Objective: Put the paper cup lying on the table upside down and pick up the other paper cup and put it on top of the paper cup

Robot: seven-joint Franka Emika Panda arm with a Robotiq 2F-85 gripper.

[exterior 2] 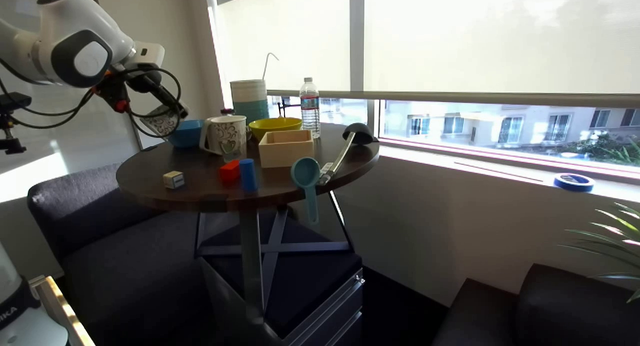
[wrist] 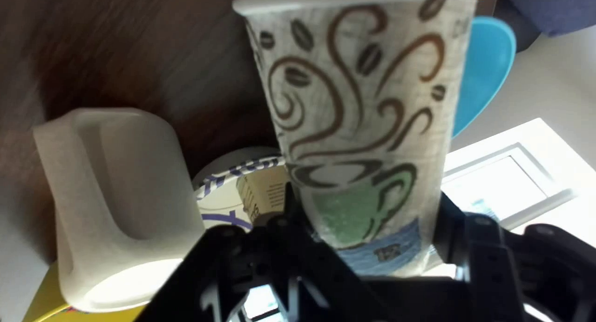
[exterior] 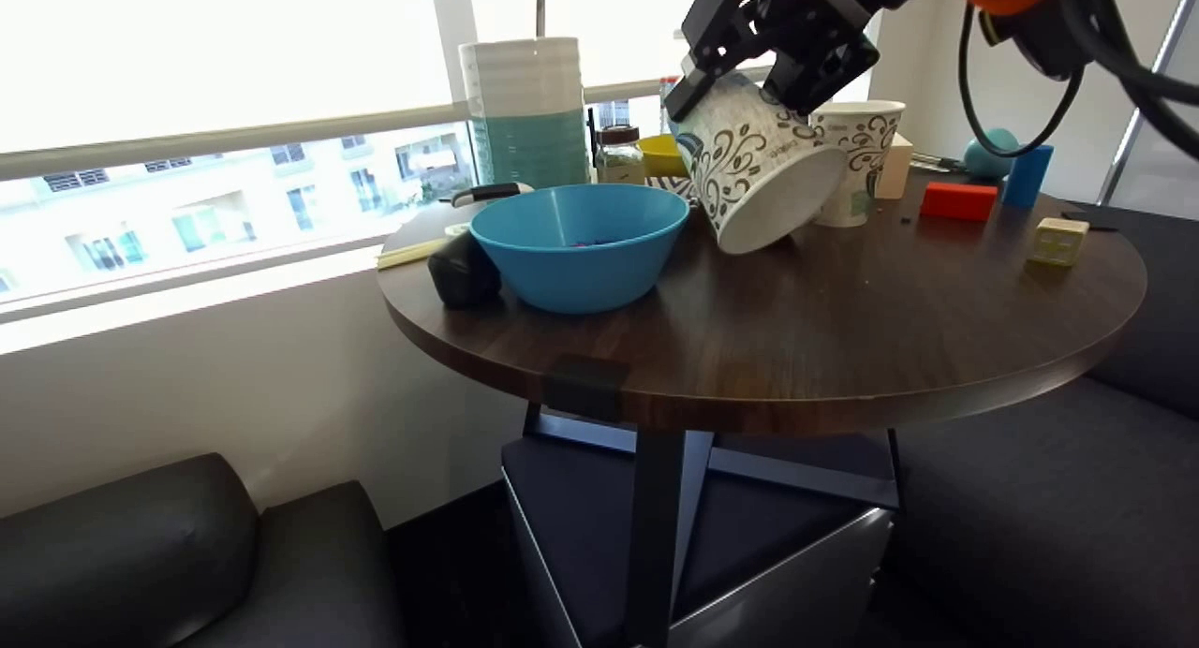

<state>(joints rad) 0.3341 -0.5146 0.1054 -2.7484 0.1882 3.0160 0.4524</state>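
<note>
window shades (exterior: pixel 215 49) glaring white (backlit), floor (exterior: pixel 445 559) nearly black

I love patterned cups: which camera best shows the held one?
The wrist view: the held paper cup is close, its printed mug clear. Both exterior views show it smaller and tilted; in an exterior view its inside shows.

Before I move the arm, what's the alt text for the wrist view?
The gripper holds a coffee-print paper cup near its base, rim toward the picture's top. At picture left is a white mug; part of a blue bowl shows behind the cup at right, with dark wooden tabletop filling the upper left.
</note>
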